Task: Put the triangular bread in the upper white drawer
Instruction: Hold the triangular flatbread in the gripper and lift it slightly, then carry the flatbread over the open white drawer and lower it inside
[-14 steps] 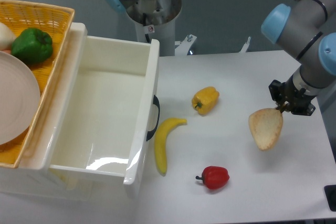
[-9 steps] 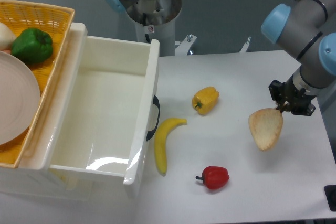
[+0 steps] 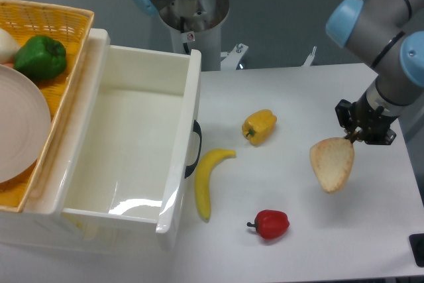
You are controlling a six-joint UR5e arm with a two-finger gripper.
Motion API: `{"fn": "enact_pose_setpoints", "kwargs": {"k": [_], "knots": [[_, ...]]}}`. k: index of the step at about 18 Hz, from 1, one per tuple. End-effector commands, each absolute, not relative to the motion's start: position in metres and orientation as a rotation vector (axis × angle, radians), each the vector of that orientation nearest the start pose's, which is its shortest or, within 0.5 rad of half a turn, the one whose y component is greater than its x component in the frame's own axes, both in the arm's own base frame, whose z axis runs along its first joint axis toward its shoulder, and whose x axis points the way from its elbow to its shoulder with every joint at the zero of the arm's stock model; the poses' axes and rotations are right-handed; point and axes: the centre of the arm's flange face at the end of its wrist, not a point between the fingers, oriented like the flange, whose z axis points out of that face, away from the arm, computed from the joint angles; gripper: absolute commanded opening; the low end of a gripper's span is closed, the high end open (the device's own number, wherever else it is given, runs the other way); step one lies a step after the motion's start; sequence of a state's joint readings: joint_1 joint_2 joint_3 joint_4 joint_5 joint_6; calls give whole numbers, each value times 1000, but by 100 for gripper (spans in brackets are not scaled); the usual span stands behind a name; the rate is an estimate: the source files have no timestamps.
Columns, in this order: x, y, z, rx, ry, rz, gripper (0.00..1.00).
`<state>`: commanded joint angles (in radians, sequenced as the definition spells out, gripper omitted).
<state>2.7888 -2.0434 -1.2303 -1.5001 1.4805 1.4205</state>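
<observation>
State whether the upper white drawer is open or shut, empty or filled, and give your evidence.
Open and empty: the upper white drawer is pulled out, its bare white floor in plain sight, nothing inside.

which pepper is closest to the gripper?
The red pepper, alone at the table's front, below-left of the gripper. The yellow pepper looks slightly farther; the green pepper sits far off in the basket.

The triangular bread (image 3: pixel 332 164), pale tan with a darker crust, hangs point-down, seemingly clear of the tabletop, well right of the upper white drawer (image 3: pixel 189 107), which stands pulled open.
</observation>
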Motion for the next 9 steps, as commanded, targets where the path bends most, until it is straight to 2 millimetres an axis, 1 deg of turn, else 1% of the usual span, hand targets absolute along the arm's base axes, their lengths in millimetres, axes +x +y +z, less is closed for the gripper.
{"fn": "enact_pose_setpoints", "kwargs": {"k": [2,5,7,9], "knots": [[-572,367,404,-2999,292,-133,0],[-551,368,441,-2948,194,-96,0],[-531,371,468,-2943,172,-62,0],[-514,366,492,-2941,167,-52,0]]}}
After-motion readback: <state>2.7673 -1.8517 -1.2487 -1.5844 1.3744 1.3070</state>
